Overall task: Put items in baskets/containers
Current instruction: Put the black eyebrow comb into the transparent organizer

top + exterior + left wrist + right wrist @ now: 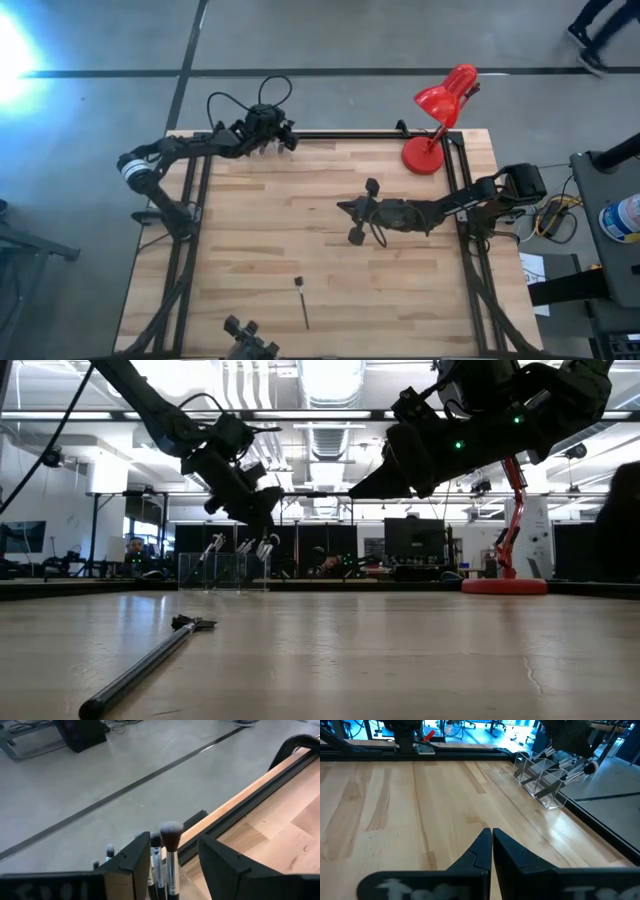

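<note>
Dark brush [302, 301] flat on wood, lengthwise front-to-back, head toward far edge; right gripper [491, 842] pinched empty.

Overhead, table-level, two wrist views; all share table [260, 230].

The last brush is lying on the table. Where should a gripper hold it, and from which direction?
Grip the brush at mid-handle, coming straight down, jaws closing across its width. It lies flat and alone on the table, so nothing crowds either side. The handle is thin and straight; the head end looks wider and less firm to pinch.
</note>
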{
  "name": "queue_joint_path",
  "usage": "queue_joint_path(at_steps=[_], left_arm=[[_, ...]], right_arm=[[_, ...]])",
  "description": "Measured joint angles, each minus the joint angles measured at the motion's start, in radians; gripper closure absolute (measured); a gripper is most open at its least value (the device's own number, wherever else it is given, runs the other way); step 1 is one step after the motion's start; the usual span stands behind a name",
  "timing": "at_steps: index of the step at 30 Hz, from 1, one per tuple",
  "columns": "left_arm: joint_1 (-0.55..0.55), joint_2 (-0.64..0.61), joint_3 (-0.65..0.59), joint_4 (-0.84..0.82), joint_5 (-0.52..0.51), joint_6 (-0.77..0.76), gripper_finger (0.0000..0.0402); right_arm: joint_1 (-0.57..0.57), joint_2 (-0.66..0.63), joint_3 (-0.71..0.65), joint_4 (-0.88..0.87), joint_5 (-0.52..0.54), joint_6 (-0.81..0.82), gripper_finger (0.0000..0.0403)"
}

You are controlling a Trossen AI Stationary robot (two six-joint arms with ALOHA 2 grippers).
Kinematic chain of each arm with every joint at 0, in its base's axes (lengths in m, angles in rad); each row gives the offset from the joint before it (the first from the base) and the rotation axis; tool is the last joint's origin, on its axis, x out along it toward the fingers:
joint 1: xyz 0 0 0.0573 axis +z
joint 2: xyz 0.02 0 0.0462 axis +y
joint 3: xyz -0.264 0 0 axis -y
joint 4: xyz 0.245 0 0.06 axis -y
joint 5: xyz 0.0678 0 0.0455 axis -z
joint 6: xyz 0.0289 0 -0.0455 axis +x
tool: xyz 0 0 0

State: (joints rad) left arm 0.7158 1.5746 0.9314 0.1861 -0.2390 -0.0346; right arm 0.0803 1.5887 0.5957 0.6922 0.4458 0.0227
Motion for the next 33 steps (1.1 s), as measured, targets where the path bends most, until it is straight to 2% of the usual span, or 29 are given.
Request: queue_joint_path(at_steps=[6, 11, 15, 19, 23, 28, 30, 33], left_arm=[[-0.003, -0.082, 0.000, -0.083, -0.004, 0.040, 0.0277], [-0.048, -0.222, -0.001, -0.306, 0.068, 0.139, 0.0337], [-0.157, -0.328, -0.005, -0.514, 0.082, 0.171, 0.0391], [-0.352, -0.416, -0.084, -0.574, 0.085, 0.158, 0.0399], [-0.594, -0.467, -0.223, -0.514, 0.089, 0.117, 0.0401], [-0.875, -0.441, -0.413, -0.243, 0.090, -0.023, 0.0401], [-0.954, -0.408, -0.467, -0.129, 0.089, -0.110, 0.0401], [-1.048, -0.352, -0.497, -0.054, 0.079, -0.182, 0.0398]], right_arm=[[0.000, 0.000, -0.001, -0.001, 0.000, 0.000, 0.0394], [0.000, 0.000, -0.002, -0.004, 0.000, 0.000, 0.0394], [0.000, 0.000, -0.002, -0.006, 0.000, 0.001, 0.0394], [0.000, 0.000, -0.003, -0.008, 0.000, 0.004, 0.0394], [0.002, 0.000, -0.003, -0.008, 0.000, 0.004, 0.0394], [0.002, 0.001, -0.005, -0.008, 0.000, 0.004, 0.0394], [0.002, 0.001, -0.005, -0.009, 0.000, 0.004, 0.0394], [0.002, 0.001, -0.005, -0.008, 0.000, 0.004, 0.0394]])
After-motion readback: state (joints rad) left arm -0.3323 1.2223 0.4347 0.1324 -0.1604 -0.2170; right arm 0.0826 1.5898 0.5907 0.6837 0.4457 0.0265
